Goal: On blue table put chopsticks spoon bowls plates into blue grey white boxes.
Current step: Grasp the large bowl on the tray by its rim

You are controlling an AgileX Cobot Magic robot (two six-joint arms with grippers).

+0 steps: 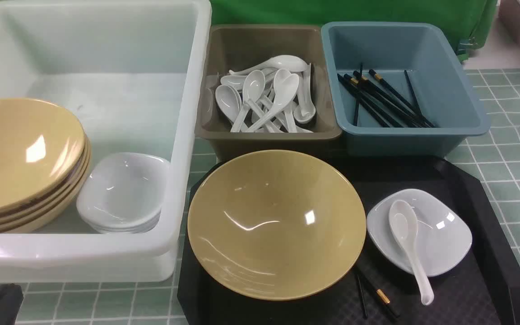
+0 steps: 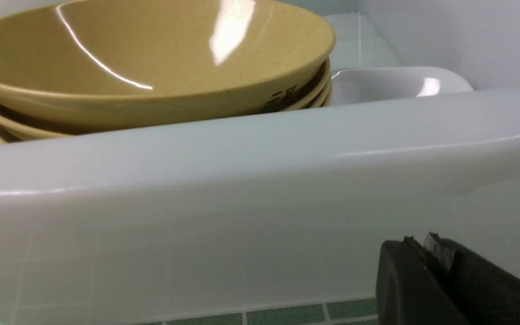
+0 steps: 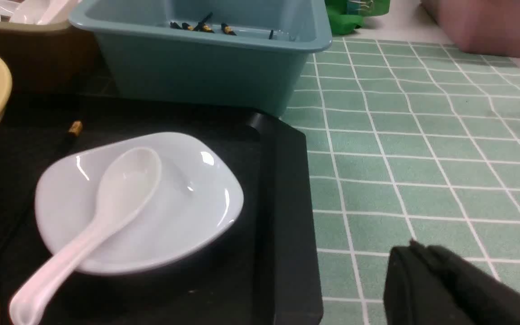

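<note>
while on black tray [image 1: 503,262], spoon [image 1: 406,234] atop plate [image 1: 445,239]

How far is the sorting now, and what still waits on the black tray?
Done: stacked bowls and stacked plates in the white tub, spoons in the grey bin, chopsticks in the blue bin. In hand: nothing; left end effector and right end effector are shut, empty. Left on the black tray: one bowl, one plate holding a spoon, loose chopsticks.

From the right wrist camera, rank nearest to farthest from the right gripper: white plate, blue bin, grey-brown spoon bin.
1. Small glossy white plate, on the black tray.
2. Dusty-blue plastic bin, behind the tray.
3. Grey-brown plastic bin, beside the blue one.
</note>
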